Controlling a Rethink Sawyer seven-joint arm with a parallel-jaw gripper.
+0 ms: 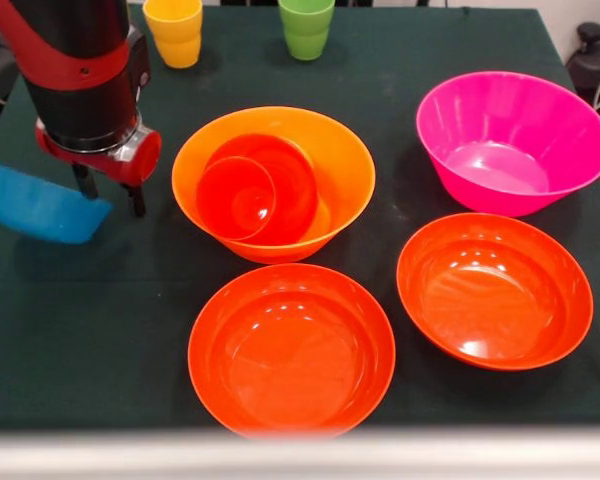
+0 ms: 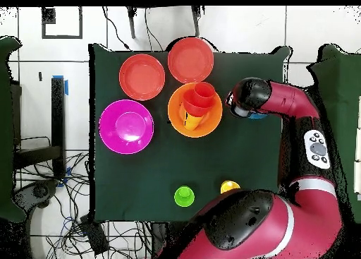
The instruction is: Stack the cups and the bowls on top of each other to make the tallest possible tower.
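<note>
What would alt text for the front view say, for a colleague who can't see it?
The pincer has just let go of the small blue bowl at the left, off the dark green table. Beside it, the large orange bowl contains red-orange pieces. A magenta bowl, two wide red-orange bowls, a yellow cup and a green cup stand around.

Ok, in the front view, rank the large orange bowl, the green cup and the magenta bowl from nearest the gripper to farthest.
From the gripper, at picture left above the blue bowl:
1. Large orange bowl, just right of it, with smaller red-orange pieces inside.
2. Green cup, at the far edge, up and right.
3. Magenta bowl, far across on the right side.
</note>
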